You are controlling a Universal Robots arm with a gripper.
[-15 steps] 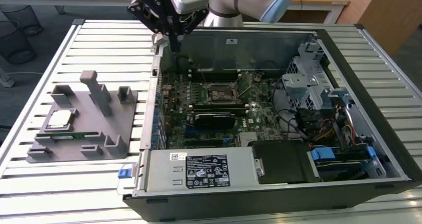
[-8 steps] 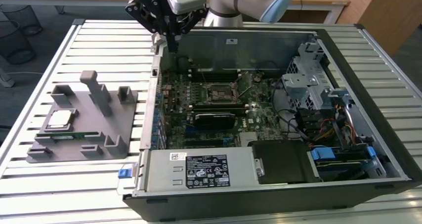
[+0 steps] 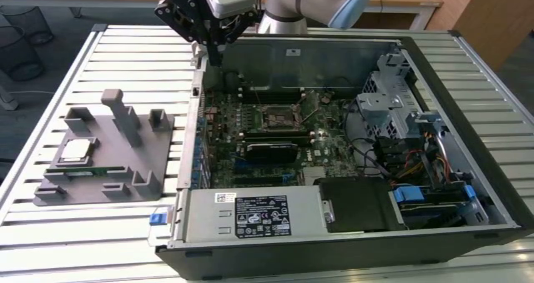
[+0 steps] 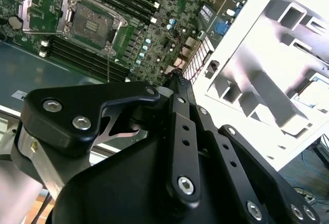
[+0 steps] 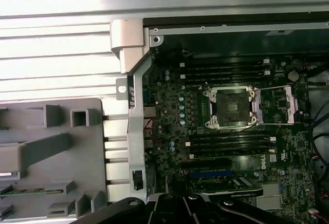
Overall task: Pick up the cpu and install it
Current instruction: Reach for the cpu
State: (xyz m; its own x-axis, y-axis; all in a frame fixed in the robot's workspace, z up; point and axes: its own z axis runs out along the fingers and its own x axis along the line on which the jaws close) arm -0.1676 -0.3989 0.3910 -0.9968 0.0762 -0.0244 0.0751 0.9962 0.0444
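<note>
1. A robot arm's hand [image 3: 215,58] hovers over the far corner of an open computer case [image 3: 334,253], on the exterior view's left side of it.
2. In the second wrist view the hand [image 4: 177,80] has its fingertips brought together, with nothing between them.
3. The cpu [image 3: 77,150], a small silver square, lies flat in a grey holder [image 3: 154,170] on the slatted counter [image 3: 125,52]. It sits just beside the case on the exterior view's left, well apart from the hand.
4. A narrow green memory stick [image 3: 87,170] lies in the same holder, just beside the cpu.
5. On the motherboard, the socket [image 5: 229,108] stands empty, with its metal cover plate [image 5: 277,103] swung open beside it.
6. Judging by this, the task is at its start: the cpu is not yet picked up, and both the pickup and the install remain.
</note>
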